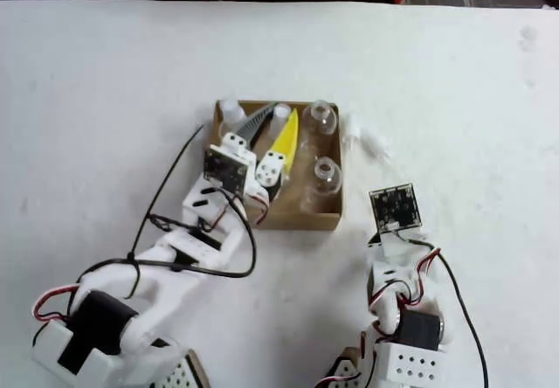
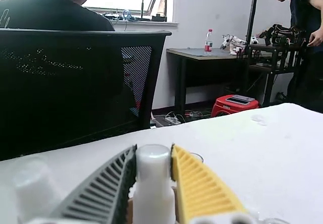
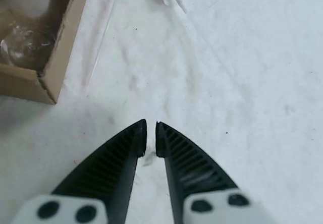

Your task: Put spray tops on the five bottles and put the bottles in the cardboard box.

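Left gripper (image 2: 154, 156) clamps a smooth white spray top (image 2: 152, 183) at the cardboard box's (image 1: 297, 223) far edge; right gripper (image 3: 150, 131), nearly closed, over open counter (image 3: 242, 82).

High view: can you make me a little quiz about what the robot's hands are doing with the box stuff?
1. True or false: the left hand is pinching a white spray top.
2. Where is the loose spray top, compared with the cardboard box? A: inside it. B: on the table beside it. C: underneath it.
3. Fill in: the right hand is holding ____.

Key: 1 true; 2 B; 3 nothing.
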